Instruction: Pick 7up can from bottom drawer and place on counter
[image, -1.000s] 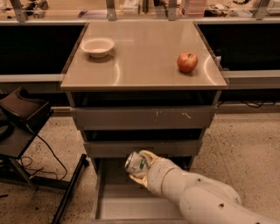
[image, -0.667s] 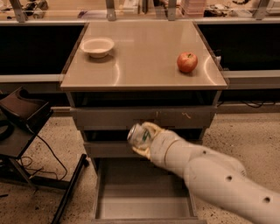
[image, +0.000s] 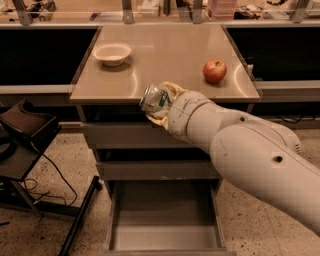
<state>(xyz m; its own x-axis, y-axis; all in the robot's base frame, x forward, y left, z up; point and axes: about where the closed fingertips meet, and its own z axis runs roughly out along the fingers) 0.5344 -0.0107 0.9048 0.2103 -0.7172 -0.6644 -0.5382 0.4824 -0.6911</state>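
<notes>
My gripper (image: 159, 102) is shut on the 7up can (image: 154, 98), a silver can with green markings, tilted with its top to the left. It holds the can in the air at the counter's front edge, level with the tan top. The counter (image: 165, 55) is the glossy beige top of the grey cabinet. The bottom drawer (image: 165, 220) stands pulled open below, its flat grey floor bare. My white arm reaches in from the lower right and hides part of the cabinet front.
A white bowl (image: 112, 52) sits at the counter's back left. A red apple (image: 214, 71) sits at its right. Dark side shelves flank the counter. A black stand (image: 25, 135) with cables is on the floor at left.
My gripper has lifted the can from just above the open bottom drawer up past the cabinet front to the counter's front edge.
</notes>
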